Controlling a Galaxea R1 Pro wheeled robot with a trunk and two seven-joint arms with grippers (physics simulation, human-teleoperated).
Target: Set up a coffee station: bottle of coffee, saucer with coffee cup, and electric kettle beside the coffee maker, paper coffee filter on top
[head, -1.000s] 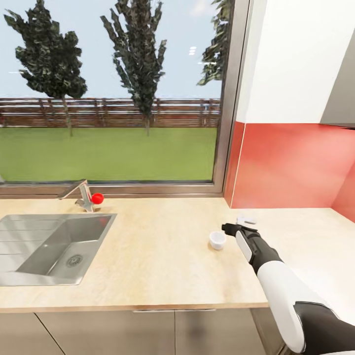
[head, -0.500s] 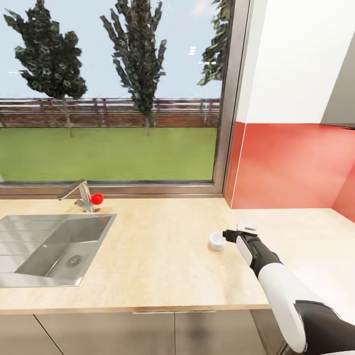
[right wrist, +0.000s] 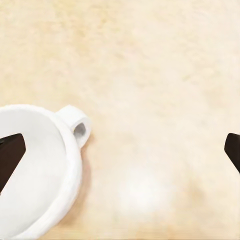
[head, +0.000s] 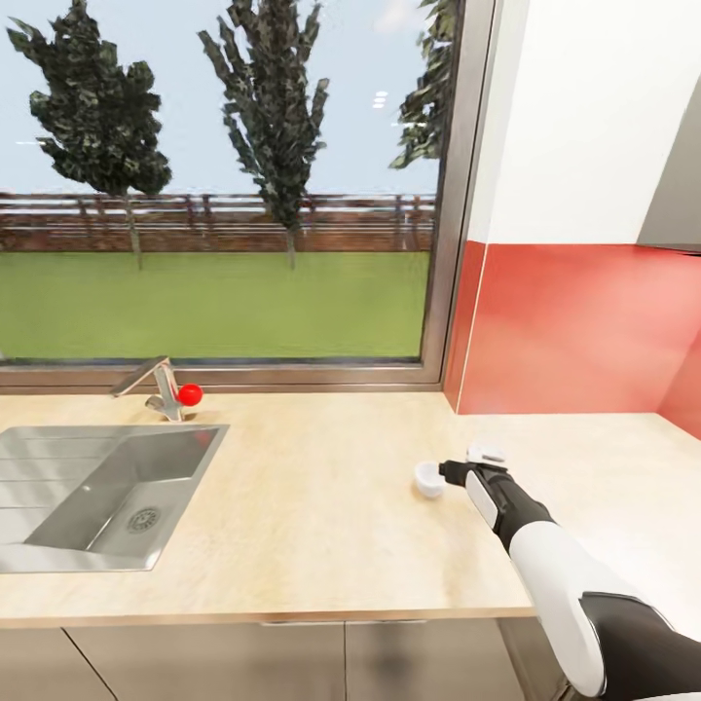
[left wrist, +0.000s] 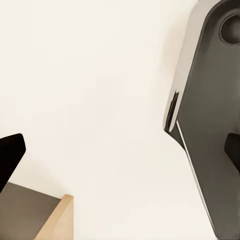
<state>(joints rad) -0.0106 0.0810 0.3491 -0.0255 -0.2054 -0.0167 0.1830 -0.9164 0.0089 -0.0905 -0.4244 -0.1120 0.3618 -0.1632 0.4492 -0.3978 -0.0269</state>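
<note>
Large window [head: 219, 185] set behind counter; trees, fence, lawn seen outside. Red backsplash [head: 574, 326] topped by white wall [head: 584, 117].

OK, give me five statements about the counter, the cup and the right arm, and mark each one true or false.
1. The coffee cup stands upright on the kitchen countertop. True.
2. The cup sits on the saucer. False: it rests on bare countertop.
3. The right gripper is open at the cup, one finger over its rim in the right wrist view. True.
4. The cup lies in the sink. False: it stands well to the right of the sink.
5. The tap has a red knob. True.
</note>
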